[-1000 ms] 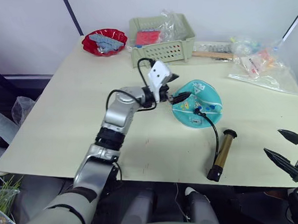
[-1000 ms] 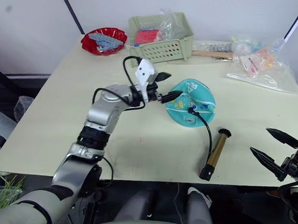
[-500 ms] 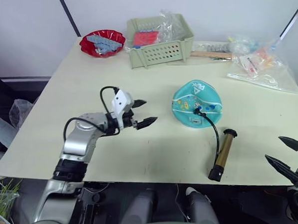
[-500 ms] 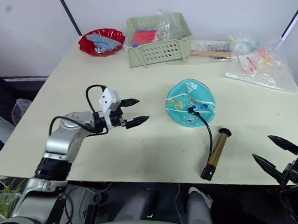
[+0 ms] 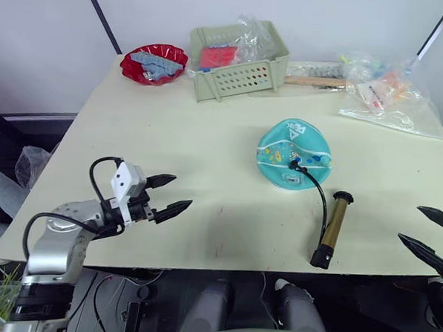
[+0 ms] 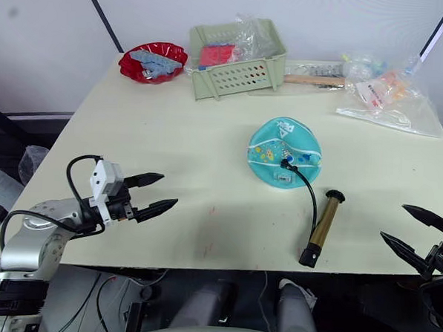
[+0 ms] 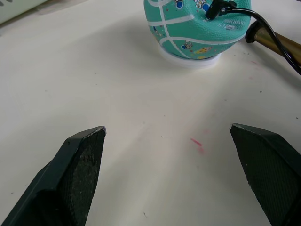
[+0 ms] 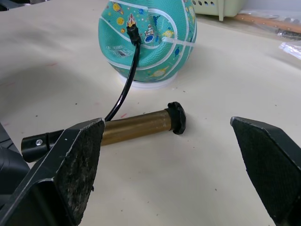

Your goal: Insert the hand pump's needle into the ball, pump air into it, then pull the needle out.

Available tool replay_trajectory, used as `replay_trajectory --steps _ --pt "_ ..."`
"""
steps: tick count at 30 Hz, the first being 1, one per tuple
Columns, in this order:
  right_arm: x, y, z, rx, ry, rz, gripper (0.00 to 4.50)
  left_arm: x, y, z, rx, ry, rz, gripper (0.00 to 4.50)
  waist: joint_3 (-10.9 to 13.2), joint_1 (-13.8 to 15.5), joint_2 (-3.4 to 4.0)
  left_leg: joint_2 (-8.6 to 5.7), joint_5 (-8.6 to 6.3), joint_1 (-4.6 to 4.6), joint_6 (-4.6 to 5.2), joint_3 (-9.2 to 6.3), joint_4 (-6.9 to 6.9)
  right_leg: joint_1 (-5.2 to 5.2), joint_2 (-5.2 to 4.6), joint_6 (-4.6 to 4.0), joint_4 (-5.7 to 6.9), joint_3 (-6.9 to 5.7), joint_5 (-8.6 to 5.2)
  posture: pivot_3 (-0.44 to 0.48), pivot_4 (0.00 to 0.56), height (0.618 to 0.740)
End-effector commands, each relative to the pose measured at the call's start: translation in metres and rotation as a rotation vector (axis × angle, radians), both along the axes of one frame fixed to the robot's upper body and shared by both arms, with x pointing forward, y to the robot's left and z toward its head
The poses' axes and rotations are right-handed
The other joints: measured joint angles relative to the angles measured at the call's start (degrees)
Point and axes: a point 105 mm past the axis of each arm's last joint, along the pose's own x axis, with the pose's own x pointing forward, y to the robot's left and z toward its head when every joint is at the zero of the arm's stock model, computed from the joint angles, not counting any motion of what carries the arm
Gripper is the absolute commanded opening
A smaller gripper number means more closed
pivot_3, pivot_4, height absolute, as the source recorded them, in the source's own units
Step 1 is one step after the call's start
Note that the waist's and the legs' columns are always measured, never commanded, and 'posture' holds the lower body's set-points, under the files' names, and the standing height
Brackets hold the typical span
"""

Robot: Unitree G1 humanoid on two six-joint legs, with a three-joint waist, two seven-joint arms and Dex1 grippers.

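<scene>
1. I see the needle (image 8: 133,34) already sitting in the ball (image 5: 293,156); its small black fitting stands on the upper side of the ball, and the black hose (image 5: 318,195) runs from it down to the pump (image 5: 331,228). So I judge the first step, the insertion, as done.

2. The ball rests on the worktop (image 5: 229,159), right of the middle, on a pale ring. It looks dented on top, more a dome than a round ball, so I judge that the pumping is not finished, maybe not started. I cannot tell how much air is inside.

3. The pump lies flat on the worktop, just in front of the ball and near the front edge. Nothing holds it.

4. What is left, in my judgement: take the pump, push air in, then pull the needle out.

5. My left end effector (image 5: 166,195) hovers over the front left part of the worktop, well apart from the ball. Its two fingers are spread wide and point toward the ball, with nothing between them.

6. My right end effector (image 5: 430,232) is at the front right edge of the worktop, near the pump but not touching it. Its fingers are also wide apart and empty.
</scene>
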Motion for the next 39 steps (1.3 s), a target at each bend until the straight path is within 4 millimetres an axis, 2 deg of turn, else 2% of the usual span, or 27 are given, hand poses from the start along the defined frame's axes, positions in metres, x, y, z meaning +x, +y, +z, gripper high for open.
replay_trajectory --steps 1,6,13,24,28,31,39 --pt "-0.004 -0.004 0.009 -0.028 -0.037 0.01 4.5 -0.004 0.003 0.014 0.002 -0.042 -0.004 4.47 0.0 0.0 0.0 0.0 0.0 0.0 0.0 0.0 0.0 0.0 0.0 0.0 0.0 0.0 0.0 0.0 0.15 0.74" --pt "-0.009 0.0 0.009 -0.008 -0.032 0.052 4.5 -0.012 -0.01 0.006 0.01 -0.001 -0.047 4.47 0.0 -0.1 0.0 0.0 0.0 0.0 0.0 0.03 0.04 0.0 0.03 0.0 0.0 0.02 0.01 0.0 0.15 0.74" --pt "-0.019 0.008 0.012 0.03 -0.006 0.113 4.5 -0.02 -0.062 0.003 0.001 0.037 -0.179 4.47 0.0 0.0 0.02 0.01 0.0 0.01 0.0 0.04 0.09 0.05 0.01 0.0 0.0 0.03 0.02 0.0 0.15 0.74" --pt "-0.024 0.017 0.013 0.019 -0.009 0.17 4.5 -0.02 -0.109 -0.008 0.057 0.126 -0.322 4.47 0.0 -0.1 0.07 0.1 0.01 0.13 0.0 0.08 0.12 0.18 0.39 -0.04 0.01 0.06 0.05 0.0 0.15 0.74" --pt "-0.026 0.026 0.016 0.03 -0.022 0.198 4.5 -0.01 -0.153 -0.008 0.069 0.099 -0.439 4.47 0.0 0.3 0.08 0.09 0.01 0.12 0.0 0.03 0.24 0.26 0.4 -0.04 0.01 -0.02 0.05 0.0 0.15 0.74" --pt "-0.027 0.028 0.015 0.024 -0.023 0.201 4.5 -0.012 -0.179 -0.009 0.072 0.092 -0.512 4.47 0.0 0.0 0.07 0.07 0.01 0.17 0.0 0.04 0.33 0.38 0.43 0.03 0.01 -0.01 0.11 0.0 0.15 0.74" --pt "-0.03 0.028 0.013 0.017 -0.017 0.206 4.5 -0.007 -0.217 -0.014 0.097 0.116 -0.528 4.47 0.0 0.0 0.06 0.09 0.01 0.17 0.01 0.07 0.32 0.37 0.46 0.04 0.0 0.02 0.1 0.0 0.15 0.74"
